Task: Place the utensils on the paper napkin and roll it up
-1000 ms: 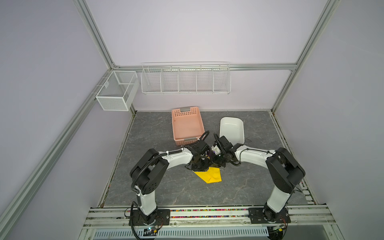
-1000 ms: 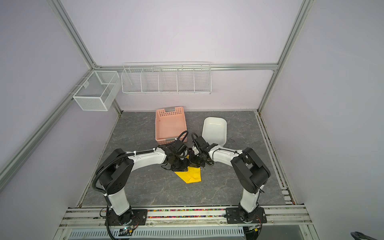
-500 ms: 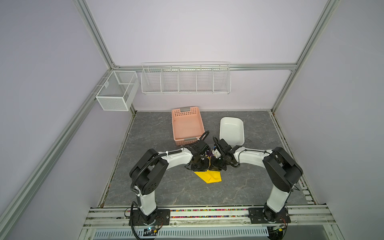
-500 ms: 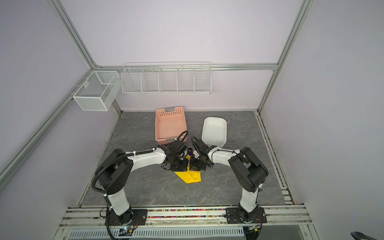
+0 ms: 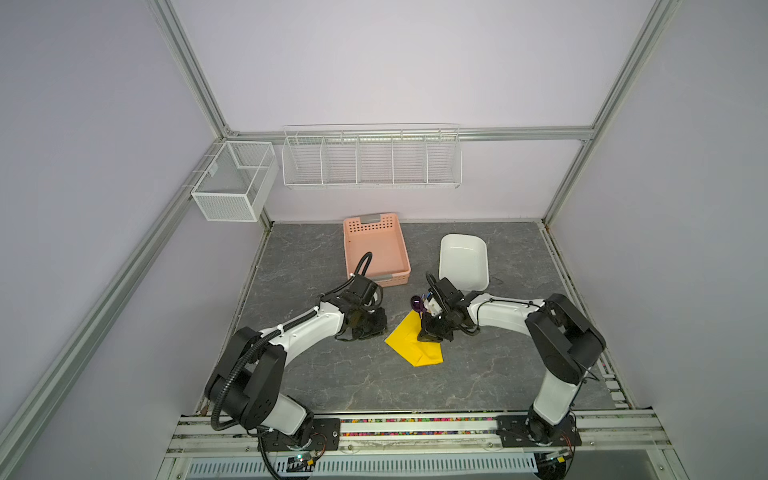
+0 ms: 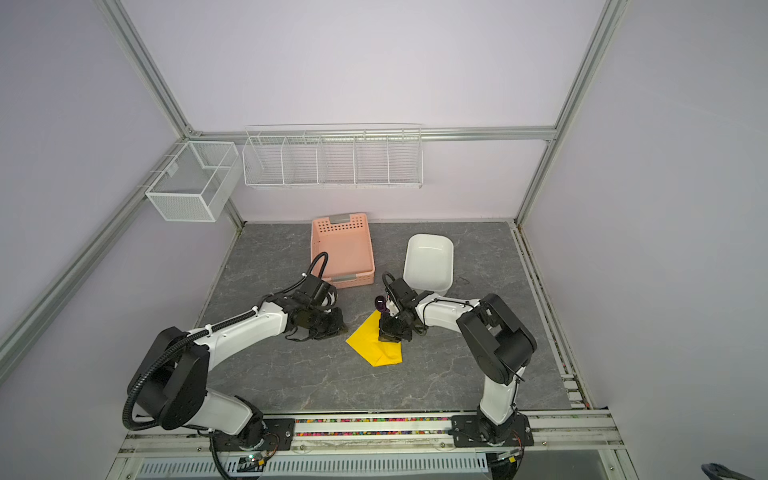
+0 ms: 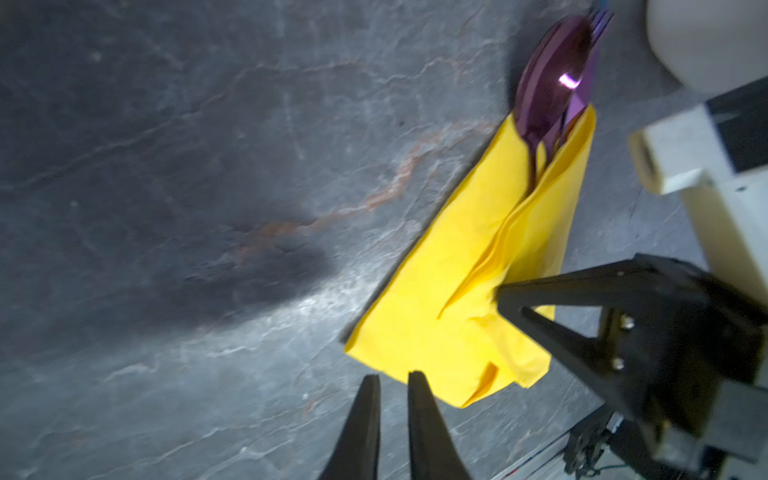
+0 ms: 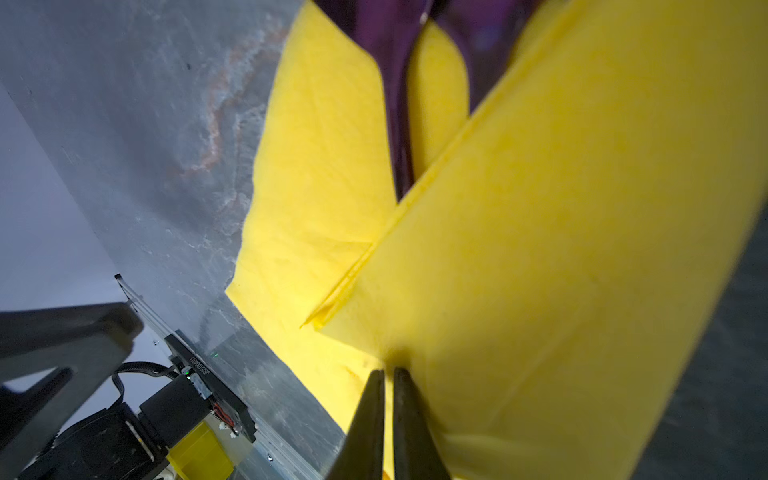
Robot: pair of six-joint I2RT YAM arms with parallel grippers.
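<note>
Two robot arms meet low over a grey stone-patterned tabletop (image 5: 332, 374), seen from above and from a camera on each wrist.

The right gripper (image 8: 388, 370) has its two black fingers pressed almost together. The tips nip a raised fold of the thin bright yellow paper napkin (image 5: 409, 347), and creases spread out from that spot. The paper napkin lies partly folded on the tabletop, directly under this gripper. One flap stands up beside the fingers and a flat triangle of paper spreads out towards the left gripper.

The left gripper (image 7: 392, 376) is narrowly parted, with bare tabletop showing between its slim black fingers. It holds nothing. Its tips sit just short of the near corner of the paper napkin, one tip right at the paper's edge.

The slim dark utensils (image 7: 552, 83) lie inside the fold. Their glossy purple heads, a spoon bowl and fork tines, stick out of the paper's open end, ahead of the right gripper's fingertips and farther from the left gripper. The handles are hidden in the paper, and the knife cannot be made out.

Beyond the left gripper, away from its arm base, sits a pink perforated plastic basket (image 5: 374, 249). Beyond the right gripper sits a white rounded rectangular tub (image 5: 463, 262).
</note>
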